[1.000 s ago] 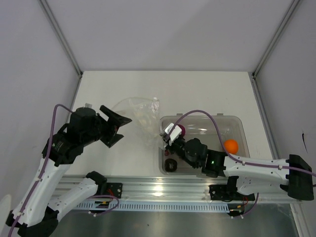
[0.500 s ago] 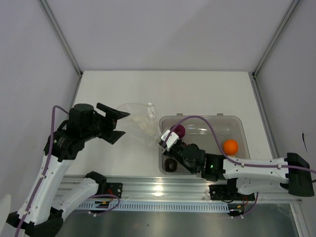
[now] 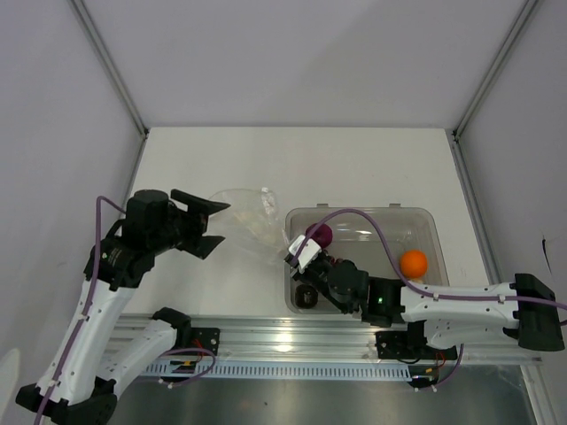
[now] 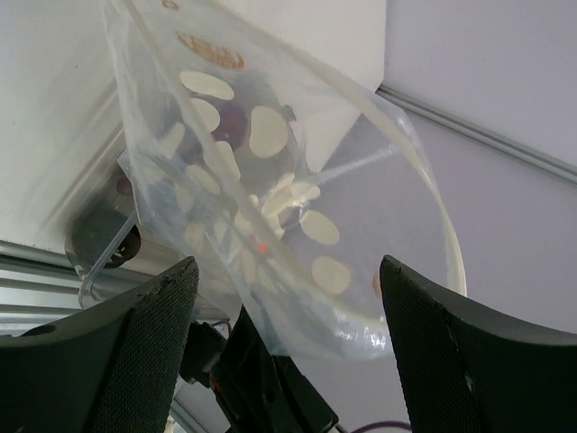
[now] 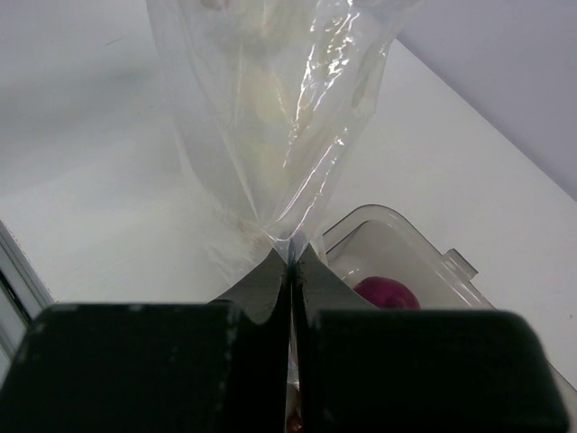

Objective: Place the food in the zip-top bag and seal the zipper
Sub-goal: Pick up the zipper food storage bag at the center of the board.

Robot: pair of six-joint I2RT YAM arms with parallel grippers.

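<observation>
The zip-top bag (image 3: 246,219) is held up left of the tub, stretched toward my right gripper (image 3: 298,253), which is shut on its lower edge (image 5: 290,244). The right wrist view shows the clear bag (image 5: 261,117) rising from the closed fingertips. My left gripper (image 3: 209,227) is open at the bag's left end. In the left wrist view the bag (image 4: 270,180) and its pale zipper rim (image 4: 440,209) hang just ahead of the wide-open fingers (image 4: 153,343). The purple fruit (image 3: 321,235), the orange ball (image 3: 413,263) and a blackish lump (image 3: 306,295) lie in the tub. The grape bunch is partly in view under my right gripper; the beige lump is out of view.
The rigid clear tub (image 3: 431,217) stands at the front right of the white table, its rim also in the right wrist view (image 5: 397,221). Aluminium rails run along the near edge (image 3: 283,341). Grey walls close in the back and both sides.
My right gripper has pulled the bag's edge a little left and toward the near edge, uncovering the purple fruit. My left gripper has turned a little, staying open beside the bag.
</observation>
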